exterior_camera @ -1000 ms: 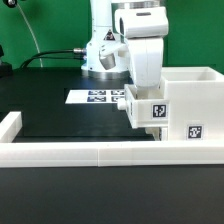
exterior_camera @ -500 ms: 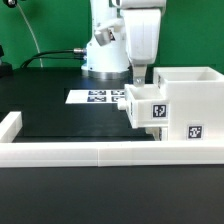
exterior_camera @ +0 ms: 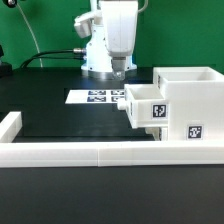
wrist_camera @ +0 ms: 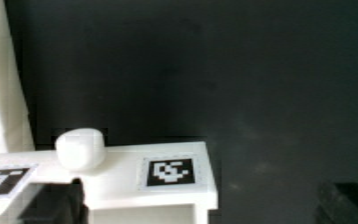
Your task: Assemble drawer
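Observation:
The drawer's large white box (exterior_camera: 190,100) stands at the exterior view's right, with a tag on its front. A smaller white tray (exterior_camera: 148,106) with tags sticks out of the box's side toward the exterior view's left. In the wrist view the tray (wrist_camera: 149,195) shows its knob (wrist_camera: 80,150) and a tag (wrist_camera: 172,172). My gripper (exterior_camera: 120,68) hangs in the air above and to the left of the tray, clear of it. In the wrist view my gripper (wrist_camera: 202,205) is open and empty, its dark fingers (wrist_camera: 48,206) wide apart. I see a second, closed tray below the open one.
The marker board (exterior_camera: 97,97) lies on the black mat just behind the tray. A low white wall (exterior_camera: 80,152) borders the table's front, with a side wall running back at the left. The arm's base (exterior_camera: 95,55) stands behind the marker board.
My gripper has lifted off the tray and moved up and toward the exterior view's left. The tray and box stay where they were.

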You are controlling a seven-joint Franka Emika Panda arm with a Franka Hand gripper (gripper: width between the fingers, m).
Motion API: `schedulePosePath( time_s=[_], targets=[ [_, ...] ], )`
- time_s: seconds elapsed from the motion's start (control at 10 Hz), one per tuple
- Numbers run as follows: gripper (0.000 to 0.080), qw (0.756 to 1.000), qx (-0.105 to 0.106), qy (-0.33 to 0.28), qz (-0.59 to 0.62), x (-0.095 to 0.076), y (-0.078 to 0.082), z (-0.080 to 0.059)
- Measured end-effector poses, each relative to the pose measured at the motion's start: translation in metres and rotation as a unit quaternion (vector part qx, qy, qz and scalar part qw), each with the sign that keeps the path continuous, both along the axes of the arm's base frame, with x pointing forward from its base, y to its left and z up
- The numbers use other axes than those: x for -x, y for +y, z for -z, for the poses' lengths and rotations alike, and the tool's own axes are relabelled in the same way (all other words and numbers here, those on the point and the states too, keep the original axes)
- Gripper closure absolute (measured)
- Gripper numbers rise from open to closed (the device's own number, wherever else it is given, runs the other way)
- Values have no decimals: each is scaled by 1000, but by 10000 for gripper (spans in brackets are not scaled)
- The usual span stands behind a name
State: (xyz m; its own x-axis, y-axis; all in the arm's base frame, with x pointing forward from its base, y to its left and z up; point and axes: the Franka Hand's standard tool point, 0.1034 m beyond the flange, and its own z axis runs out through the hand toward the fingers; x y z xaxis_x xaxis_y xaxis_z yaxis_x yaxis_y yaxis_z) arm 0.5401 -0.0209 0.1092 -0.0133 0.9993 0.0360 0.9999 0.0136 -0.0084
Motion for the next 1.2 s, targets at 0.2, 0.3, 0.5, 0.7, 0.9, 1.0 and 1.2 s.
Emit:
schedulePosePath(
  time_s=[0.2, 0.3, 0.5, 0.7, 0.9, 1.0, 1.2],
  targets=[
    [150, 998, -59, 9, 8, 3, -15, 20],
    [150, 997, -81, 12, 9, 0, -18, 29],
    [150, 995, -96, 21, 33, -2, -16, 41],
    [150, 993, -100, 30, 49, 0, -3, 46],
    [150, 991, -101, 35, 79, 1, 16, 49],
    [150, 990, -102, 39, 92, 1, 26, 48],
    [150, 988, -104, 45, 107, 1, 48, 47]
  ],
)
